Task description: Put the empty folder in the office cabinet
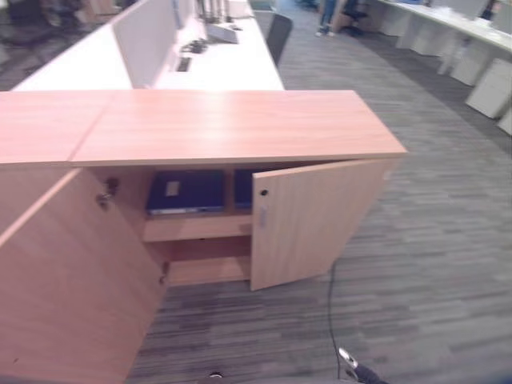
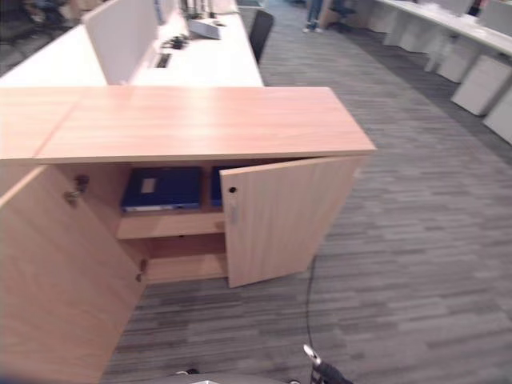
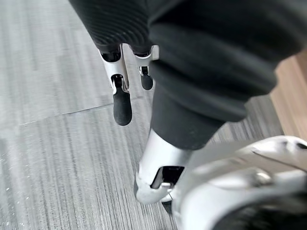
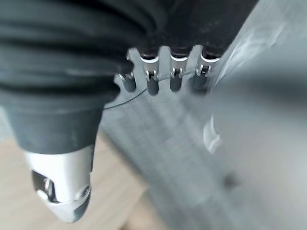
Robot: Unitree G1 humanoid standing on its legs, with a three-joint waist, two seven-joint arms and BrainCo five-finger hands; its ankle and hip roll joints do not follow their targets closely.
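Note:
A blue folder (image 1: 186, 192) lies flat on the upper shelf of the wooden office cabinet (image 1: 232, 128). A second blue folder (image 1: 242, 188) shows partly behind the right door (image 1: 308, 220), which stands half open. The left door (image 1: 68, 280) is swung wide towards me. My left hand (image 3: 122, 103) hangs over the grey carpet with straight fingers and holds nothing. My right hand (image 4: 163, 79) also hangs low beside the cabinet's wood, its fingers relaxed and empty.
Behind the cabinet run white desks (image 1: 216, 68) with a grey divider panel (image 1: 148, 36) and a dark chair (image 1: 278, 34). White drawer units (image 1: 490, 88) stand at the far right. Grey striped carpet (image 1: 432, 256) spreads in front and to the right.

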